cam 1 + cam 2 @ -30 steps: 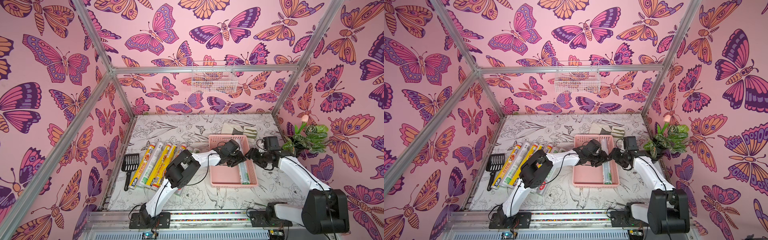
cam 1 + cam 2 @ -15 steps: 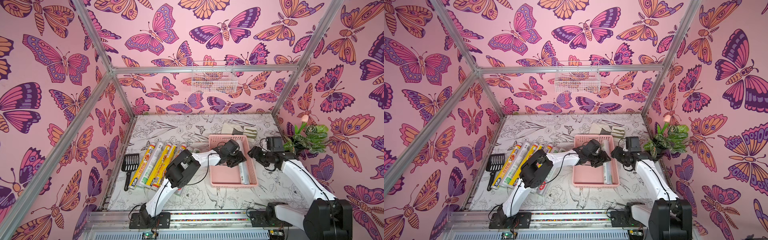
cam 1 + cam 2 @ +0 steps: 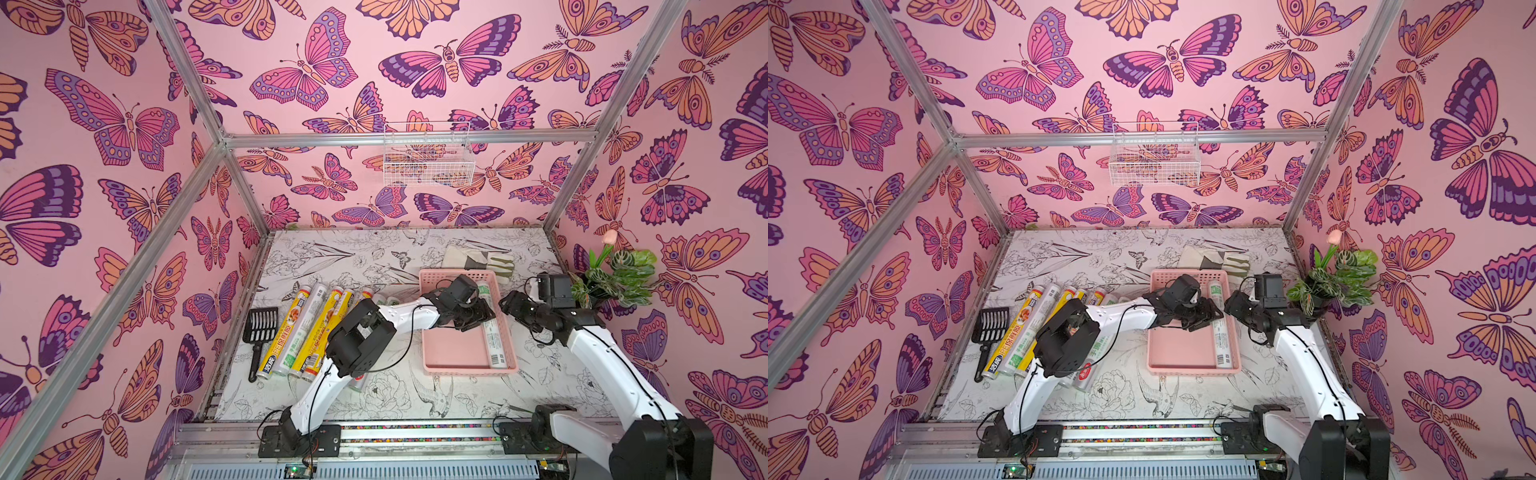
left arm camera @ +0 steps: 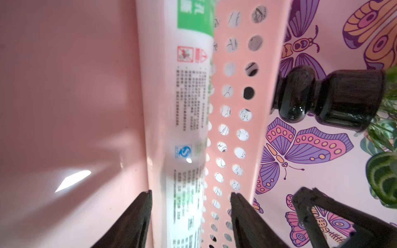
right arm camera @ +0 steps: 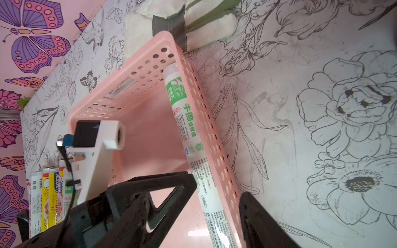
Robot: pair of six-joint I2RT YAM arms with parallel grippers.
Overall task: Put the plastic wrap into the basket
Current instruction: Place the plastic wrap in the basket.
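One roll (in basket) lies inside left gripper.

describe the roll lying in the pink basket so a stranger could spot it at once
On the flower-print table, find the shallow pink basket right of centre. One long thin roll lies inside along its right wall. Unlike the rolls lined up on the table to the left, several yellow, it is whitish with green print and the only one in the basket.

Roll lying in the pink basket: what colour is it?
Whitish roll with green print and small red symbols; clearest in the right wrist view.
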